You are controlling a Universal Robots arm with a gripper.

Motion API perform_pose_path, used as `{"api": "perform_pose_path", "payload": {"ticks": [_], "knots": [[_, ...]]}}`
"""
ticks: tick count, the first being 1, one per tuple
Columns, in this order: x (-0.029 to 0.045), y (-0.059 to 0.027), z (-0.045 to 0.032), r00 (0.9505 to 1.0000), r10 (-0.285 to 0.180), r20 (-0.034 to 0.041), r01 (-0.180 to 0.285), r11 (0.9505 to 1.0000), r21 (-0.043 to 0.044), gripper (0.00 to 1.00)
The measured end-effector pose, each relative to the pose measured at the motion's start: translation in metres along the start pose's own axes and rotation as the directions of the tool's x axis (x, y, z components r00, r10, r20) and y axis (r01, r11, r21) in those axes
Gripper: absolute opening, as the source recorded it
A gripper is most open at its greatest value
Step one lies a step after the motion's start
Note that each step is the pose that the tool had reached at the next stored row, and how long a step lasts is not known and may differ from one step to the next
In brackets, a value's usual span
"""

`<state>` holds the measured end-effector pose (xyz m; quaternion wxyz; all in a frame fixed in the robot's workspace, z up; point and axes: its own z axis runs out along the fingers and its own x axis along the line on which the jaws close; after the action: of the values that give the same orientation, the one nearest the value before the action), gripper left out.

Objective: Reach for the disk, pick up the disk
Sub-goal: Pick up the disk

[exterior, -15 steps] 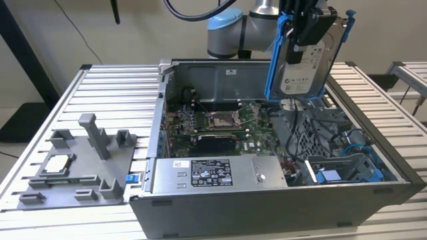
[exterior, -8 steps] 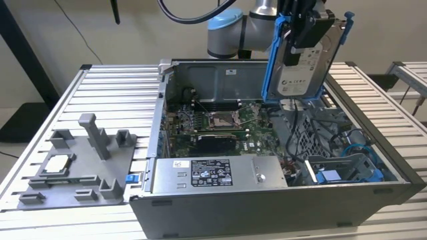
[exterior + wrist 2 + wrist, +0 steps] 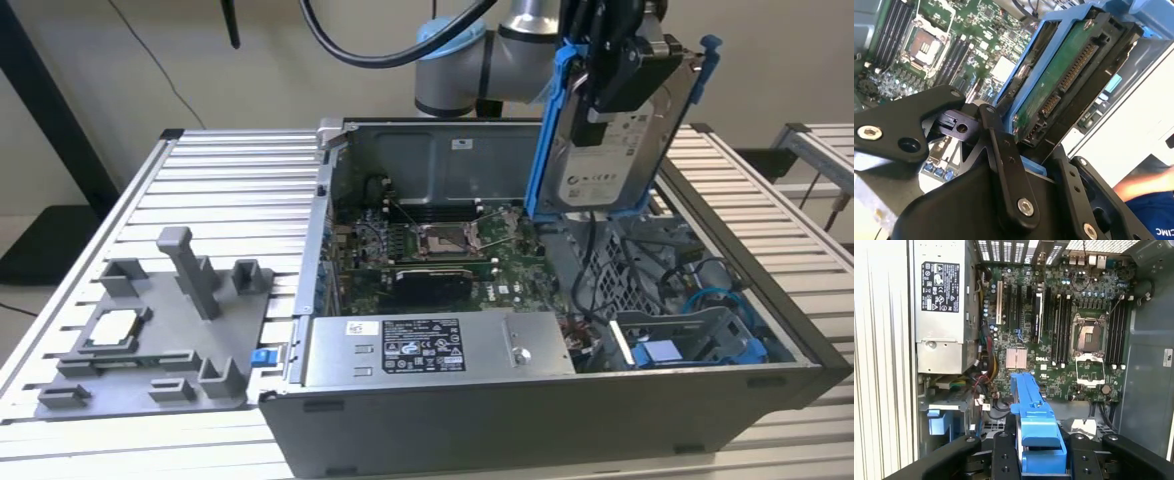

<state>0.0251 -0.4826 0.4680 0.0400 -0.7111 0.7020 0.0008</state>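
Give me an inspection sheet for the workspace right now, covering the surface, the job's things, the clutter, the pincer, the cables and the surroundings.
Surface: slatted metal table, carrying an open computer case.
Job's things: the disk, in its blue frame, is lifted clear above the case, standing on edge; its connector end shows in the second wrist view.
Clutter: grey fixture plate beside the case, with a small square chip on it; grey power supply box inside the case.
Pincer: pincer shut on the disk.
Cables: black hose looping to the arm; loose wires inside the case.
Surroundings: plain wall, a second slatted table at the exterior view's right.
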Motion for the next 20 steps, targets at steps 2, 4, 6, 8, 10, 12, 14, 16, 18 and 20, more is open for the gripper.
{"api": "perform_pose_path", "payload": {"ticks": [2, 4, 6, 8, 10, 12, 14, 16, 18, 20], "knots": [[0.0000, 0.0000, 0.0000, 1.0000, 0.000, 0.0000, 0.000, 1.0000, 0.0000, 0.00], [0.0001, 0.0000, -0.0001, 1.0000, 0.000, -0.0002, 0.000, 1.0000, 0.0000, 0.00], [0.0004, 0.0001, -0.0001, 1.0000, 0.000, -0.0001, 0.000, 1.0000, 0.0000, 0.00], [0.0021, 0.0004, -0.0001, 1.0000, 0.000, 0.0000, 0.000, 1.0000, 0.0000, 0.00], [0.0058, 0.0008, -0.0004, 1.0000, 0.000, -0.0002, 0.000, 1.0000, -0.0001, 0.00], [0.0112, 0.0011, -0.0006, 1.0000, 0.000, -0.0001, 0.000, 1.0000, 0.0000, 0.00], [0.0179, 0.0012, -0.0009, 1.0000, 0.000, 0.0000, 0.000, 1.0000, 0.0000, 0.00], [0.0249, 0.0013, -0.0012, 1.0000, 0.000, 0.0000, 0.000, 1.0000, 0.0000, 0.00], [0.0308, 0.0014, -0.0015, 1.0000, 0.000, -0.0001, 0.000, 1.0000, 0.0000, 0.00], [0.0363, 0.0014, -0.0017, 1.0000, 0.000, -0.0001, 0.000, 1.0000, 0.0000, 0.00]]}}
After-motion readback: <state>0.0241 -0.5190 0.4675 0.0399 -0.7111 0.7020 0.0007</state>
